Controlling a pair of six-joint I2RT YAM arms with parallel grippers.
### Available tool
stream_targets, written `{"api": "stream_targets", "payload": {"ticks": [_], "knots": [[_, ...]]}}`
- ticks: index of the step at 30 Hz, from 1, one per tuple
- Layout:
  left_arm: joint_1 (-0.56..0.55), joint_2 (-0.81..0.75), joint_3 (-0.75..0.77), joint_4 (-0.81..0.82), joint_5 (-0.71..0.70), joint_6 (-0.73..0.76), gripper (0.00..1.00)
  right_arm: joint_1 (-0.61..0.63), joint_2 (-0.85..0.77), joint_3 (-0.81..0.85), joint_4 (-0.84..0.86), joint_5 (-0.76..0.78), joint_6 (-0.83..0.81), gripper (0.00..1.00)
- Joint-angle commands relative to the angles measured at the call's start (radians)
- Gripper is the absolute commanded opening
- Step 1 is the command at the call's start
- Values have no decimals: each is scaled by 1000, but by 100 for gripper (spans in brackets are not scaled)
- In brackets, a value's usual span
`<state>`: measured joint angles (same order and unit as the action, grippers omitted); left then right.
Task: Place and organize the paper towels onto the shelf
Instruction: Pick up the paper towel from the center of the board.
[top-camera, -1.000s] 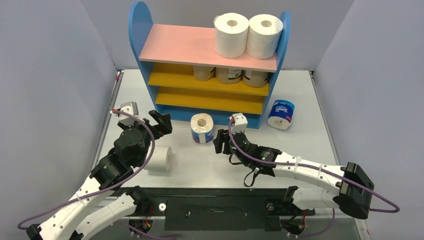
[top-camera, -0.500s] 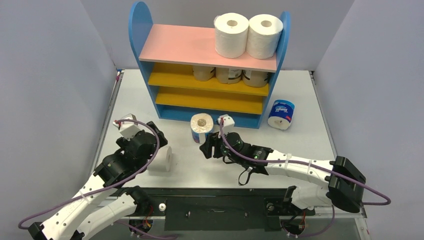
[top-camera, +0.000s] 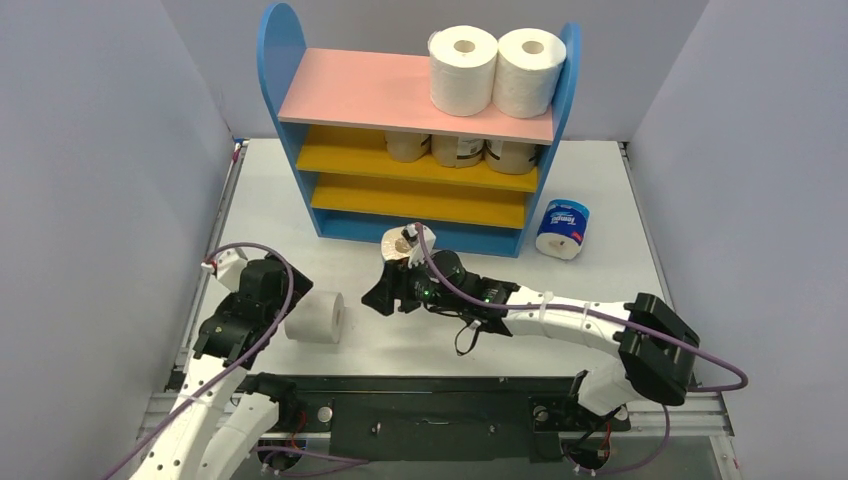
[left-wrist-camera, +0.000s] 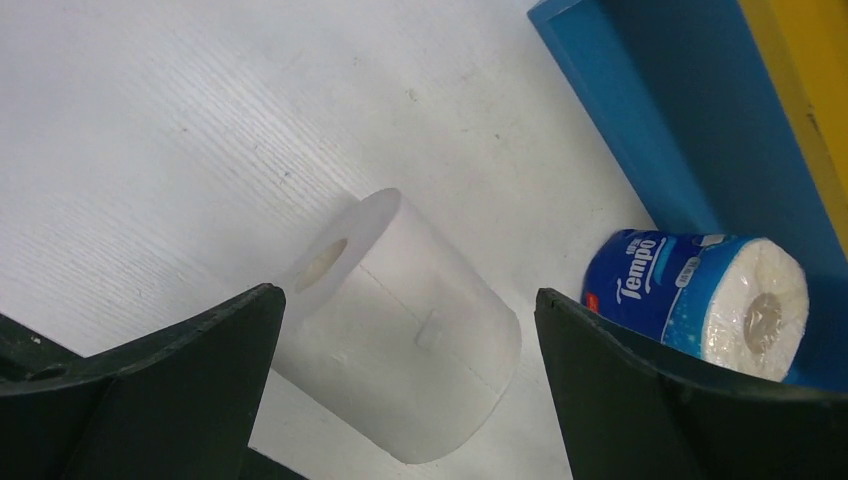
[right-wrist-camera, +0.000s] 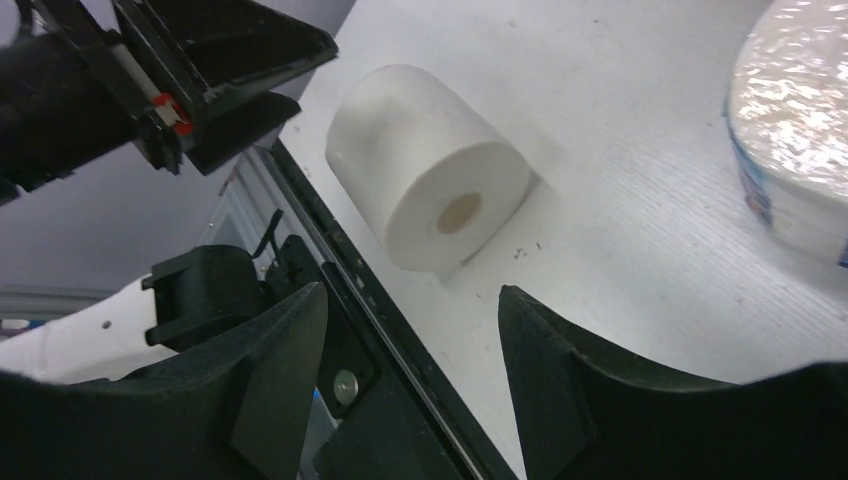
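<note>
A plain white paper towel roll (top-camera: 315, 316) lies on its side on the table, its core facing right. My left gripper (top-camera: 280, 300) hovers just left of it, open, and the roll (left-wrist-camera: 400, 370) shows between its spread fingers without touching them. My right gripper (top-camera: 385, 295) is open and empty, pointing left at the same roll (right-wrist-camera: 430, 170) from a short gap. A blue-and-white roll (top-camera: 403, 252) stands behind the right wrist. Another blue-and-white roll (top-camera: 562, 228) lies right of the shelf (top-camera: 400, 95). Two white rolls (top-camera: 495, 70) stand on the pink top and three tan rolls (top-camera: 458, 150) on the upper yellow board.
The shelf's blue base (left-wrist-camera: 640, 110) is close behind the blue-and-white roll (left-wrist-camera: 700, 300). The black rail at the table's near edge (right-wrist-camera: 380, 330) runs on the near side of my right fingers. Grey walls enclose the table on both sides.
My right gripper has swept left past the standing blue-and-white roll toward the white roll. My left arm has drawn back and down so its open fingers face the white roll.
</note>
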<state>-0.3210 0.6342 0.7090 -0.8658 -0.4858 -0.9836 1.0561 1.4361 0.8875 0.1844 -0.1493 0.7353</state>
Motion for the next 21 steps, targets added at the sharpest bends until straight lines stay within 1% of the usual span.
{"api": "stream_targets", "payload": {"ticks": [1, 2, 7, 9, 13, 14, 16, 18, 21], "knots": [[100, -3, -21, 77, 131, -14, 96, -23, 75, 59, 186, -144, 166, 60], [112, -9, -32, 78, 135, -19, 96, -24, 104, 64, 230, -158, 189, 61], [180, -46, -86, 85, 178, -59, 96, -27, 204, 93, 341, -224, 368, 62], [186, -54, -105, 73, 184, -70, 96, -25, 240, 92, 395, -231, 422, 62], [186, -84, -136, 62, 190, -85, 99, -17, 280, 91, 416, -222, 476, 64], [186, -91, -140, 62, 195, -87, 98, -13, 293, 96, 414, -213, 486, 64], [187, -98, -153, 66, 207, -88, 91, -8, 319, 104, 416, -209, 508, 64], [186, -107, -167, 72, 219, -92, 88, -5, 349, 111, 429, -204, 538, 64], [185, -120, -176, 71, 227, -92, 85, 2, 397, 119, 468, -200, 579, 64]]}}
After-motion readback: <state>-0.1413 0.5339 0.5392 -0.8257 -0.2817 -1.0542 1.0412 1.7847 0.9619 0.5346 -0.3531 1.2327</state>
